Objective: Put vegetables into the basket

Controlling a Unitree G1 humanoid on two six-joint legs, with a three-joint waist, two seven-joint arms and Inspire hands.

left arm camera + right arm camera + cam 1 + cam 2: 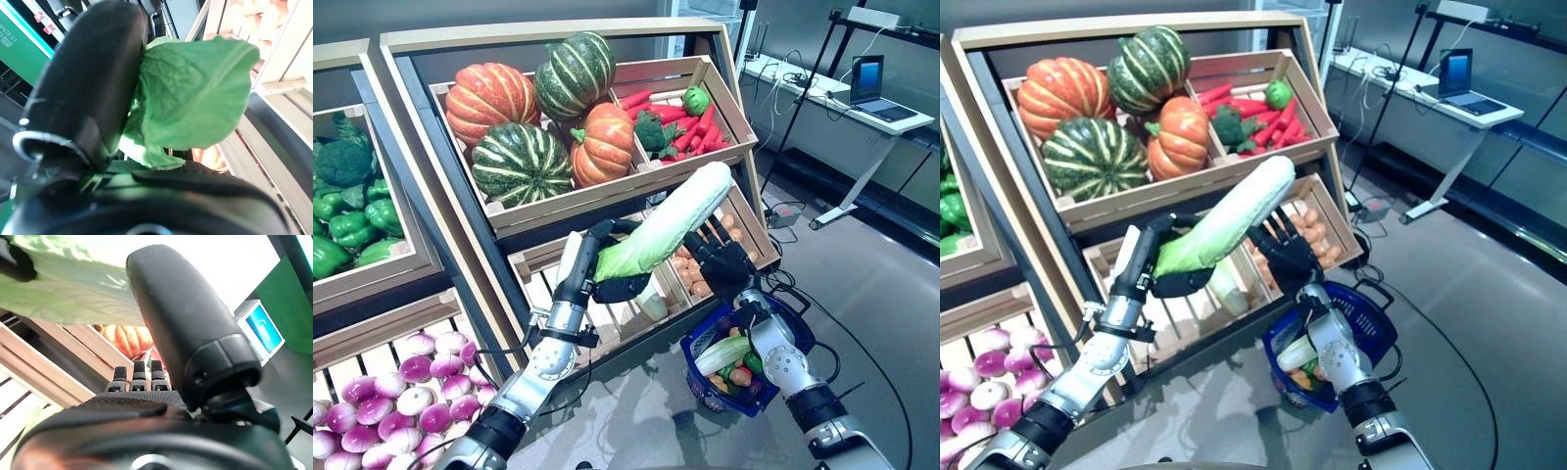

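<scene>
My left hand [617,286] is shut on the leafy green end of a long napa cabbage [671,217] and holds it up at a slant in front of the stand's lower crate. Its green leaves show in the left wrist view [195,93], and it also shows in the right eye view [1234,213]. My right hand [720,259] is open, fingers straight, just under and behind the cabbage's middle, above the blue basket [703,343] on the floor. The basket holds a pale green leafy vegetable [720,354] and small red and green ones.
The wooden stand [558,211] with slanted crates rises right behind both hands. A second stand [372,284] is at the left. A white desk [842,108] with a laptop stands at the back right. Grey floor lies to the right of the basket.
</scene>
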